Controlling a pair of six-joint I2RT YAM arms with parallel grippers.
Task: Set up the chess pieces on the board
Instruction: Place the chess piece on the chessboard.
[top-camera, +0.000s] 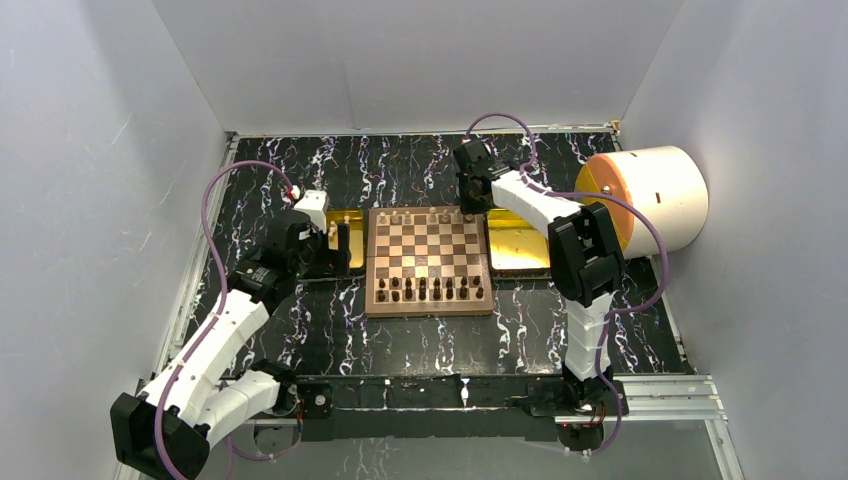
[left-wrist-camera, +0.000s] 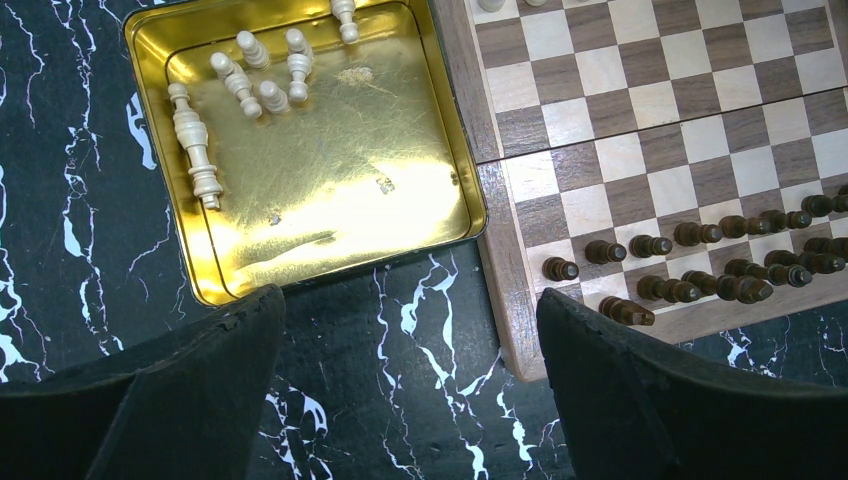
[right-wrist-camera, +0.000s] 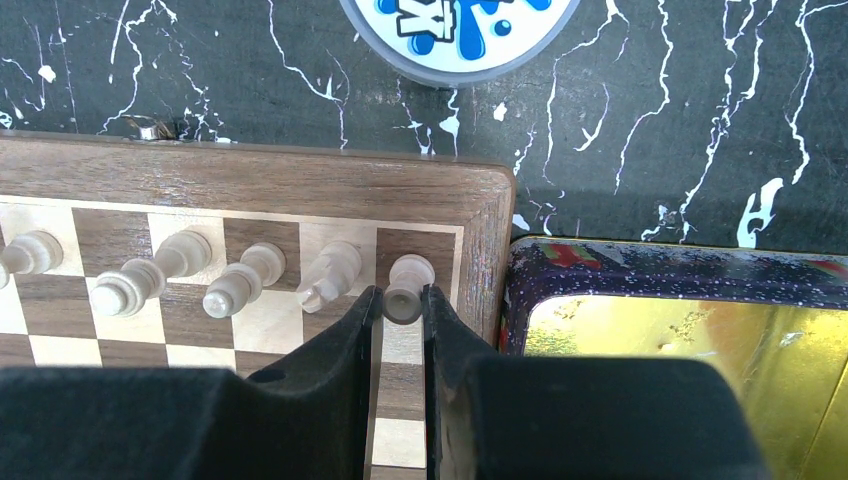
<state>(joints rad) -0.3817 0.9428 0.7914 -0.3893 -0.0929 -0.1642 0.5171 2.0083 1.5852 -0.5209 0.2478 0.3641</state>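
We note the right tool (right-wrist-camera: 403, 312) clamped on a cream piece (right-wrist-camera: 409, 280) at the far right corner square of the board (right-wrist-camera: 250, 180). The left tool (left-wrist-camera: 408, 310) gapes wide off the board's left side. More cream pieces (left-wrist-camera: 195, 145) lie in the gold tray (left-wrist-camera: 340, 190) left of the board.

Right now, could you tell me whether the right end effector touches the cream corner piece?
Touching. The right wrist view shows the right end effector clamping the cream piece on both sides, no gap.

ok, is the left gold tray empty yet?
Not empty. The left wrist view shows several cream chess pieces lying on their sides, clustered at one corner of the tray.
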